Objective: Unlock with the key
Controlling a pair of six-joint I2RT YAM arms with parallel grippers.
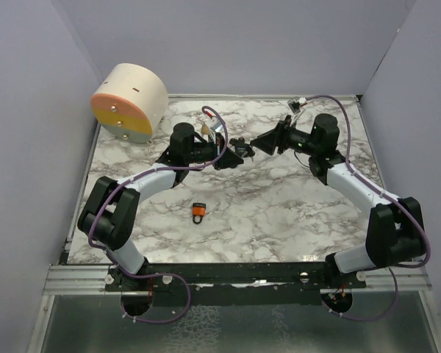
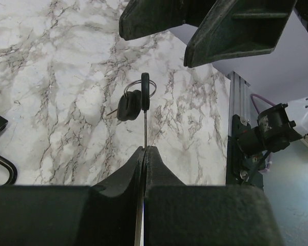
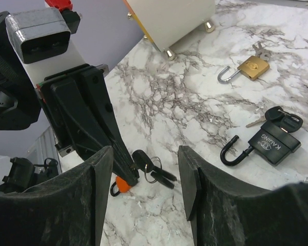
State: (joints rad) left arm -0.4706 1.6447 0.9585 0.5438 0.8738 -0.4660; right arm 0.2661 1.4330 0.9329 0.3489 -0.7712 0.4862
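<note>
Jaws of left gripper (image 2: 145, 149) we see pinched tight on the key (image 2: 145, 100) blade, key off the marble table (image 1: 279, 206); right gripper (image 3: 143, 154) gapes wide facing it, holding nothing; orange padlock (image 1: 198, 212) lies apart, nearer the bases

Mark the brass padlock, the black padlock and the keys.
brass padlock (image 3: 254, 67): right wrist view, on its body.
black padlock (image 3: 273, 145): right wrist view, on its body.
keys (image 2: 127, 106): left wrist view, on the black key head.
</note>
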